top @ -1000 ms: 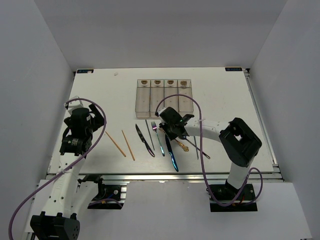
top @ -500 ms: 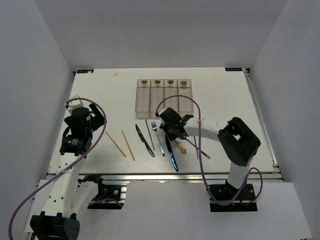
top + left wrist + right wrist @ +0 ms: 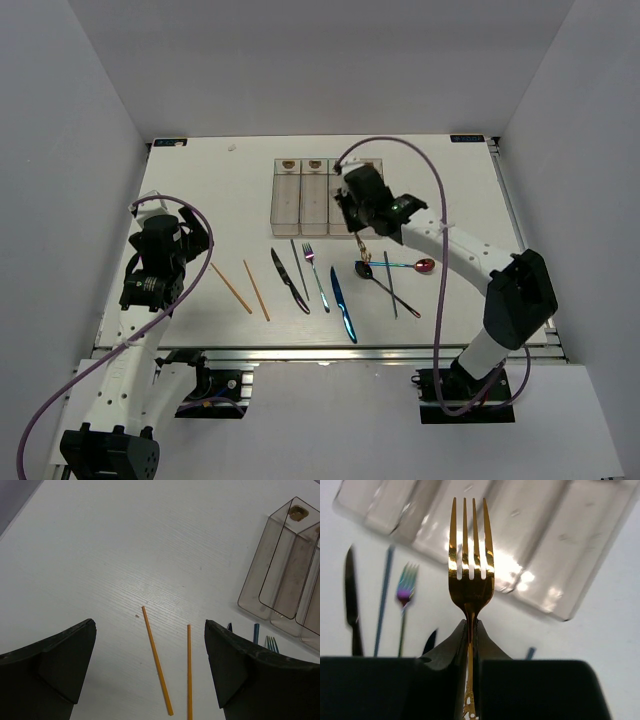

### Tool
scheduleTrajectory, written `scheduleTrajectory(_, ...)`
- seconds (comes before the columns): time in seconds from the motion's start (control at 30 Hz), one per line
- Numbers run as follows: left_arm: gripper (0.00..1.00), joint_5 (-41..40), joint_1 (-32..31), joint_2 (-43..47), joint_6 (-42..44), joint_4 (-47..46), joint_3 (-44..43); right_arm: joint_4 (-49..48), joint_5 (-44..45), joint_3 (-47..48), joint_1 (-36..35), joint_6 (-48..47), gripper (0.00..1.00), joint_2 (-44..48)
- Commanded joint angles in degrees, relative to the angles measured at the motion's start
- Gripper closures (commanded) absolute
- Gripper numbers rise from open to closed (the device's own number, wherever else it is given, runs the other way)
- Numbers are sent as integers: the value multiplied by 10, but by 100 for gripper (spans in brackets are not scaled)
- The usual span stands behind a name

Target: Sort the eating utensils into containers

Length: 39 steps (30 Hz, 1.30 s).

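My right gripper [image 3: 356, 218] is shut on a gold fork [image 3: 469, 575], tines pointing out ahead, held in the air at the near end of the clear containers [image 3: 300, 195]. The containers also show in the right wrist view [image 3: 560, 540]. The fork's handle [image 3: 363, 246] hangs below the gripper. My left gripper [image 3: 188, 242] is open and empty above two tan chopsticks [image 3: 156, 665] on the table [image 3: 100, 555]. A black knife [image 3: 289, 280], a purple fork [image 3: 316, 274], a blue knife [image 3: 343, 304], a black spoon [image 3: 385, 285] and a pink-bowled spoon [image 3: 406, 265] lie near the front.
A thin dark stick [image 3: 299, 262] lies between the black knife and the purple fork, and another [image 3: 391, 292] crosses the black spoon. The containers' left bin shows in the left wrist view [image 3: 280, 575]. The table's front edge [image 3: 330, 345] is close in front of the utensils.
My right gripper has lifted the gold fork off the table and carried it back toward the containers. The black and pink-bowled spoons now lie uncovered. The left arm has not moved.
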<state>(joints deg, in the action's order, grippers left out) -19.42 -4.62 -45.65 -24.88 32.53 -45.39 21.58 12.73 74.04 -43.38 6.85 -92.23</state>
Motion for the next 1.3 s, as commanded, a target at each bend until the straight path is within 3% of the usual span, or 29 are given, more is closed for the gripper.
scheduleTrajectory(0.0,2,5,-1,1,4,-5,-7,-7,43,64,72,47,100,-26)
scheduleTrajectory(0.27,2,10,-2,-2,4,-8,-5,-43,129,226,143,66,100,-182)
scheduleTrajectory(0.43,2,14,-3,-4,5,-9,-4,-47,123,302,161,56,100,-262)
scheduleTrajectory(0.73,2,19,-2,-6,7,-11,-4,-71,122,283,167,53,100,-294)
scheduleTrajectory(0.77,2,19,-3,-5,7,-11,-4,-76,121,275,167,54,89,-286)
scheduleTrajectory(0.83,2,20,-2,-5,7,-11,-4,-84,116,248,167,55,86,-278)
scheduleTrajectory(0.87,2,20,-3,-5,7,-11,-4,-88,116,242,167,56,79,-273)
scheduleTrajectory(1.13,2,19,-2,-1,8,-11,-4,-69,95,241,167,62,60,-236)
scheduleTrajectory(1.27,2,10,-2,1,6,-9,-4,-48,68,244,144,58,46,-206)
